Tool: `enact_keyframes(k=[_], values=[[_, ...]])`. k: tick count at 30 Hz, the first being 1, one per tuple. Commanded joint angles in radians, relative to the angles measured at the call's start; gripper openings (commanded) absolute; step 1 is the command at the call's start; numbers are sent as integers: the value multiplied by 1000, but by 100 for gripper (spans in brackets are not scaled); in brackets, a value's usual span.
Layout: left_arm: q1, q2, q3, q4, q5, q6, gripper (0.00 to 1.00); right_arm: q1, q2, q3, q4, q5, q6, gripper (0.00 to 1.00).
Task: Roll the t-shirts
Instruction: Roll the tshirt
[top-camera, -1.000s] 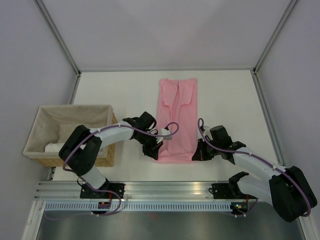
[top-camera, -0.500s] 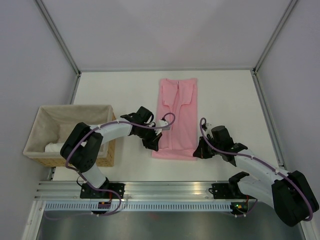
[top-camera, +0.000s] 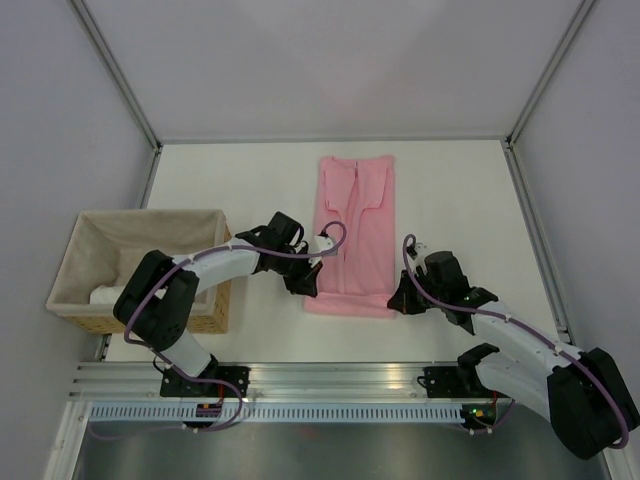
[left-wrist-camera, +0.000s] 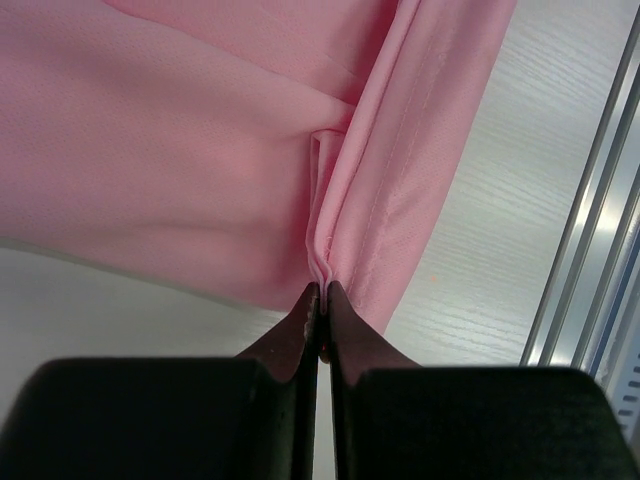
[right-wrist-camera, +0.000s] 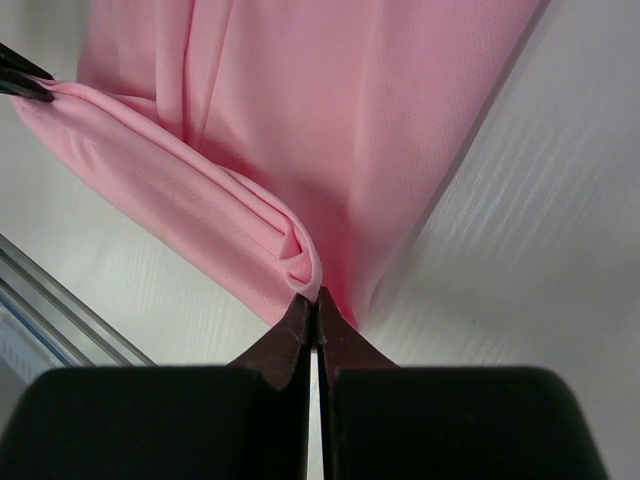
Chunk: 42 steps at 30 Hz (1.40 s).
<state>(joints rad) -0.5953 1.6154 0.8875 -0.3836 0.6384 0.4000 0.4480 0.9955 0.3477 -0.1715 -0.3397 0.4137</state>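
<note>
- From above, the pink t-shirt lies flat and long on the white tabletop, neck end at the far side, hem end towards the arms. A wicker basket sits well to the left of the t-shirt with something white inside it.
- Same view: the left pincer is down at the t-shirt's near left corner and the right pincer at its near right corner, both low on the cloth.
- Left wrist view: the left pincer has its fingers pressed together, pinching a bunched pleat of the t-shirt at the hem. The fabric is doubled over there, a stitched edge running away from the tips. Bare tabletop and a metal rail show to the t-shirt's right.
- Right wrist view: the right pincer is likewise pressed together, nipping a small curl of the t-shirt. A soft folded ridge of hem runs from it across to the dark tip of the left pincer at the t-shirt's other corner.
</note>
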Motion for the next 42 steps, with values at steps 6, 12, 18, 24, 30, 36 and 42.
enact_keyframes(k=[6,12,18,24,30,36,42], values=[[5,-26,-4,81,-15,-56,7,1,-86,-41,41,67,30,0],[5,-8,11,84,-52,-75,8,1,-17,-26,53,102,30,0],[-9,52,44,65,-132,-105,9,1,21,-13,75,143,28,4],[-11,110,99,32,-142,-90,10,1,95,16,70,154,27,13],[-11,103,91,22,-120,-93,24,-9,129,54,37,176,25,30],[-8,37,97,17,-138,-96,42,-34,126,151,-58,177,-21,41],[2,-70,137,18,-181,-72,48,-48,100,281,-144,172,-177,41]])
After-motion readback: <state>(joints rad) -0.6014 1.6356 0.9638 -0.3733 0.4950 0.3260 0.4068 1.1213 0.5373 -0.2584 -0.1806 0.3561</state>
